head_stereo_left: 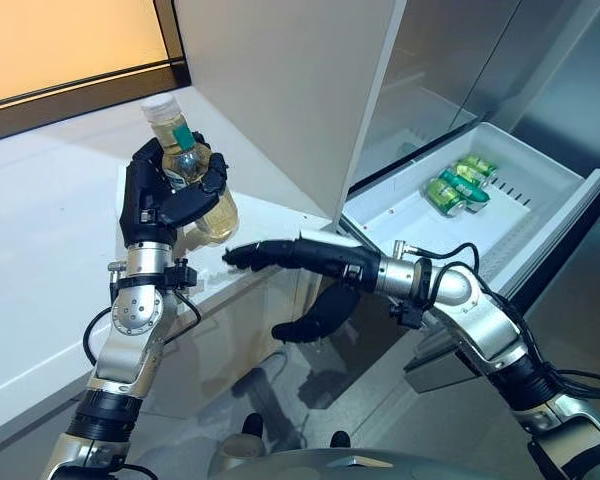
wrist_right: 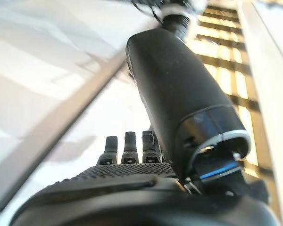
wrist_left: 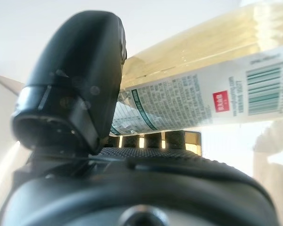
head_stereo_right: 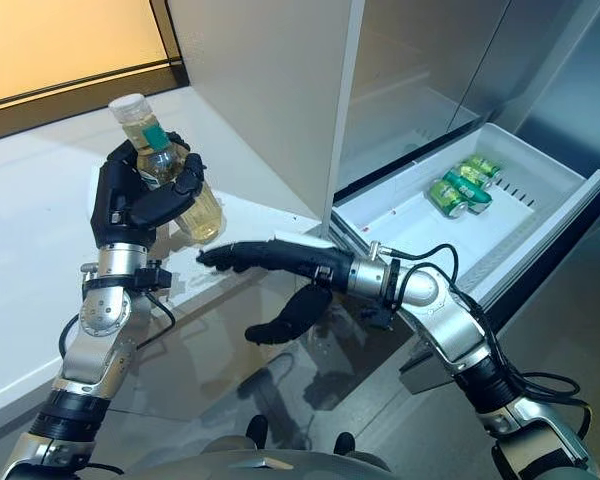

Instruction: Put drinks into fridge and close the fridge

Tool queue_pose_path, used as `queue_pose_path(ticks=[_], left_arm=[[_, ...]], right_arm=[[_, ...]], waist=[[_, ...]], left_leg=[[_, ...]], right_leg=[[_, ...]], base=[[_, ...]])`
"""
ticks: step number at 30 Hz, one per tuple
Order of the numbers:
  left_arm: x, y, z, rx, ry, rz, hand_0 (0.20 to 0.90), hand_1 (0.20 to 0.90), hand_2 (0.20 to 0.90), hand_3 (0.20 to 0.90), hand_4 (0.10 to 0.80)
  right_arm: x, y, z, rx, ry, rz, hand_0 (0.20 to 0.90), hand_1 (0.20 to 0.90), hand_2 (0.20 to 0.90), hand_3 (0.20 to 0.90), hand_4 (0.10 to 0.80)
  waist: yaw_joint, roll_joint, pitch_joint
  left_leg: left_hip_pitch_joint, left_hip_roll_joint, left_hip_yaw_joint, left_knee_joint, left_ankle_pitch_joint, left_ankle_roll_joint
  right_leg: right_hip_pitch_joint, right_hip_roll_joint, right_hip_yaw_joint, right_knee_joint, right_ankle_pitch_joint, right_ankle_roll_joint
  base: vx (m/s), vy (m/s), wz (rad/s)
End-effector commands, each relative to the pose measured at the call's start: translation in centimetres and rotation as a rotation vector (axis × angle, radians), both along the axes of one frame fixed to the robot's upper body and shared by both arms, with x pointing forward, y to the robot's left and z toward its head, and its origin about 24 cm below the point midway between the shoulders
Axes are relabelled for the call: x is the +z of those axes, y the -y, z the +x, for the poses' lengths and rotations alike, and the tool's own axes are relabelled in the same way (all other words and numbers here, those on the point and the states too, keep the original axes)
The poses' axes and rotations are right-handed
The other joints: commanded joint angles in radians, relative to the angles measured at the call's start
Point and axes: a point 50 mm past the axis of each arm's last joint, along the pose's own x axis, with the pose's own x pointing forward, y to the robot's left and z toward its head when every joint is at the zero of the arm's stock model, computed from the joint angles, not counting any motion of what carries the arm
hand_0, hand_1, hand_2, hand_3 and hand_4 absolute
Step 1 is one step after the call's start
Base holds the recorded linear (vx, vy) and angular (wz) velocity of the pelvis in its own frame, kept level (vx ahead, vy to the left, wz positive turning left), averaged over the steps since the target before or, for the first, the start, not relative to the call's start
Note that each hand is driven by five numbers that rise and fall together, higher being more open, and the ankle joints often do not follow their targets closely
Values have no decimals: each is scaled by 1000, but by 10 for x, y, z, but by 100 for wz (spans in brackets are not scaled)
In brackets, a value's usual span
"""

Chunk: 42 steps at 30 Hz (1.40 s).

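Right hand: the dark right hand [head_stereo_left: 310, 258] reaches toward nine o'clock with fingers straight and apart, thumb hanging below, holding nothing.
Left hand: the dark left hand [head_stereo_left: 160, 195] at ten o'clock is raised, fingers and thumb curled around a clear plastic bottle of pale yellow drink with a white cap and green label [head_stereo_left: 185, 160].
Bottle: upright, slightly tilted, lifted above the white countertop [head_stereo_left: 40, 230], well apart from the drawer.
In the way: the tall grey cabinet side panel [head_stereo_left: 280, 90] stands between bottle and drawer.
Drawer: the white pulled-out fridge drawer [head_stereo_left: 400, 215] at two o'clock holds green drink cans [head_stereo_left: 460, 183] lying on their sides.
Hard to make out: the can count is unclear.
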Motion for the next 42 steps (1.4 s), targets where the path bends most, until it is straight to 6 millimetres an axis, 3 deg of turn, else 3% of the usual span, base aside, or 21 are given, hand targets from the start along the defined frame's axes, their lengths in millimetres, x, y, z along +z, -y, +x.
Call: queue_pose_path(ticks=[1, 5, 8, 24, 42], left_arm=[[95, -2, -30, -25, 616, 25, 300, 300, 300, 200, 100], [97, -9, -38, -29, 647, 36, 300, 300, 300, 200, 100], [98, -7, -38, -182, 646, -56, 300, 300, 300, 200, 100], [105, 42, -19, -445, 613, -40, 300, 300, 300, 200, 100], [112, 60, -15, -553, 603, 118, 300, 300, 300, 200, 100]], right_arm=[[41, 14, -4, -85, 146, 277, 900, 900, 900, 900, 800], [31, 34, -4, -234, 114, 301, 900, 900, 900, 900, 800], [26, 37, -4, -249, 80, 288, 900, 900, 900, 900, 800], [49, -13, 31, -175, 64, 229, 900, 900, 900, 900, 800], [63, -42, 40, -119, 42, 243, 900, 900, 900, 900, 800]], waist=[[-29, 32, -120], [-45, 38, -124], [-52, 41, -123], [-16, 30, -124], [9, 30, -131]], left_leg=[[27, -68, 17, 1, -118, 39], [27, -68, 21, 1, -121, 40], [28, -68, 23, 1, -121, 38], [34, -73, 2, 1, -120, 33], [29, -78, -5, 1, -119, 39]], right_leg=[[17, 26, -24, 19, -38, 21], [12, 25, -19, 19, -38, 23], [11, 25, -16, 18, -36, 23], [26, 23, -34, 13, -39, 18], [26, 23, -45, 13, -40, 12]], base=[[0, 0, 0], [0, 0, 0], [0, 0, 0], [2, -1, 0], [15, -1, 1]])
